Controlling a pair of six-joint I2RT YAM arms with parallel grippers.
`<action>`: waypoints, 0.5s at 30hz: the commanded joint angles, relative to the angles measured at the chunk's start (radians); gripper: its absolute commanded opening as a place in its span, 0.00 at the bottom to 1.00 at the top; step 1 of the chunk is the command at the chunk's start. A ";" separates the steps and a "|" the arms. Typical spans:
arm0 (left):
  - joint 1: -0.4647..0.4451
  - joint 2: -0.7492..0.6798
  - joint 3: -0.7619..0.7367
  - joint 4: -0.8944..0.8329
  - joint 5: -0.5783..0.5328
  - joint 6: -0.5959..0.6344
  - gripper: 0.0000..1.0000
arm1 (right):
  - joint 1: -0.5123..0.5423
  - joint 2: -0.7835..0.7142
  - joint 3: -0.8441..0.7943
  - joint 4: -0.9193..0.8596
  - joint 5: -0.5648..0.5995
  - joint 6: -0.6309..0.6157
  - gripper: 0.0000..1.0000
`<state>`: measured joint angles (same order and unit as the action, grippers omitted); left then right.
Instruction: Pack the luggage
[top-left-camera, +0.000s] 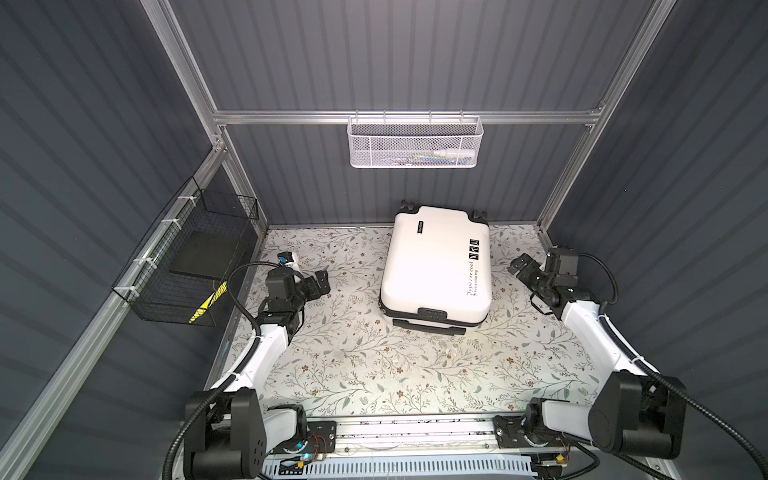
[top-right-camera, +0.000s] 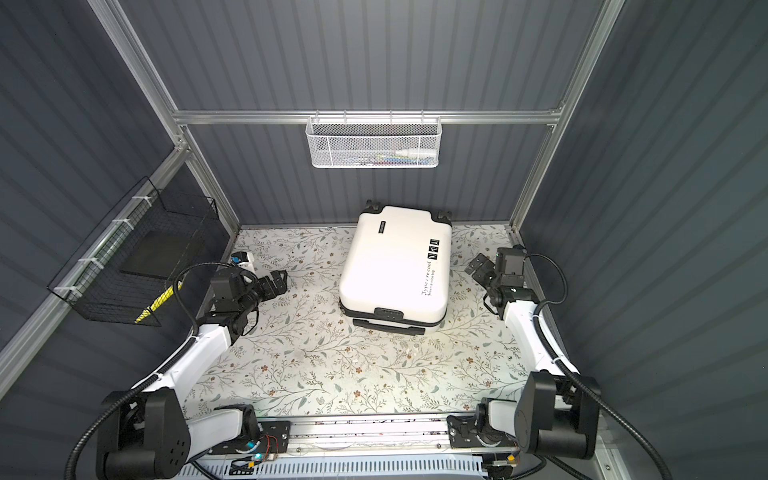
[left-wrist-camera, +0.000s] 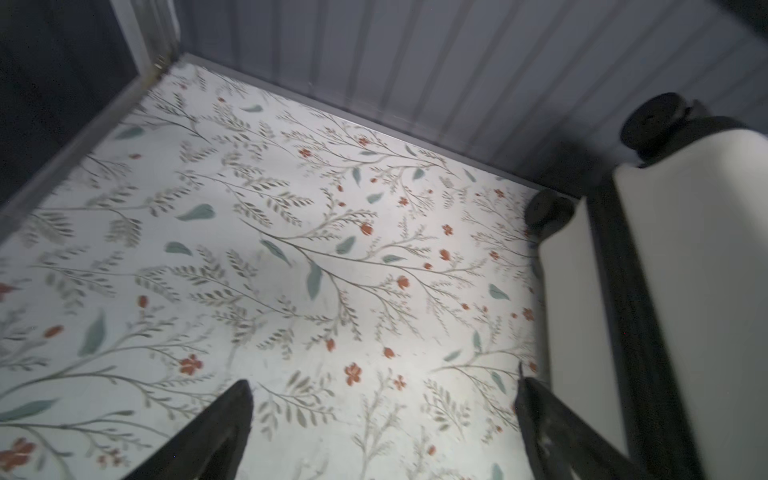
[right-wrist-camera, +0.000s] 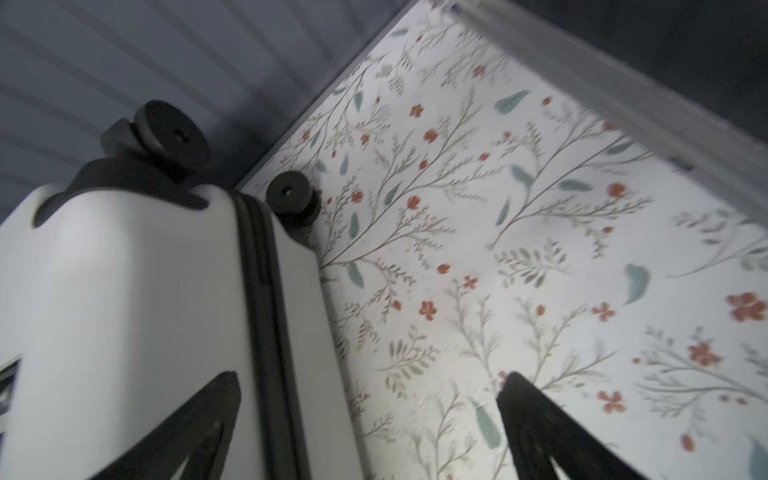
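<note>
While the floral-patterned bench (top-left-camera: 374, 365) lay mostly bare, the white hard-shell suitcase with black trim (top-left-camera: 436, 266) rested flat and shut on it, right of centre and around mid-height in both top views. Its long axis ran from the lower part of the frame up toward the back wall, wheels (top-left-camera: 409, 205) at the wall end, black carry handle (top-left-camera: 432, 312) at the near end.

The suitcase lay between the two arms. Left of it sat the left gripper (top-left-camera: 322, 281), pointing across at the case's long side with bare bench between; right of it, the right gripper (top-left-camera: 519, 264) appeared the nearer of the two, just beside the side bearing the black lettering. In the left wrist view the fingers (left-wrist-camera: 224, 428) were spread wide, grasping nothing; in the right wrist view the fingers (right-wrist-camera: 536, 419) were likewise splayed apart and empty, one overlapping the shell.

A closed lid fits a case waiting to be opened and filled, or one filled and shut again.

Smaller things were harder to read. The black wire basket (top-left-camera: 187, 266) at the left edge held a dark flat slab and something yellow, cut off by its mesh. The white mesh basket (top-left-camera: 415, 143) on the rear rail held a pale tube and coloured bits, too small to name. A small white-and-blue piece was part of the left wrist, partly hidden. The case's inside was unseen.
</note>
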<state>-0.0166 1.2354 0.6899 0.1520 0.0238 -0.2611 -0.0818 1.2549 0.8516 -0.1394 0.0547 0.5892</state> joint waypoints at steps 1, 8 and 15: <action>0.012 0.062 -0.019 0.129 -0.153 0.143 1.00 | 0.054 -0.019 -0.082 0.185 0.255 -0.117 0.99; 0.017 0.173 -0.186 0.466 -0.194 0.186 1.00 | 0.089 0.059 -0.197 0.449 0.323 -0.336 0.99; 0.017 0.319 -0.272 0.702 -0.165 0.192 1.00 | 0.088 0.089 -0.266 0.678 0.265 -0.437 0.99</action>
<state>-0.0063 1.5116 0.4366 0.6594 -0.1417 -0.1005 0.0055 1.3422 0.5884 0.3775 0.3206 0.2306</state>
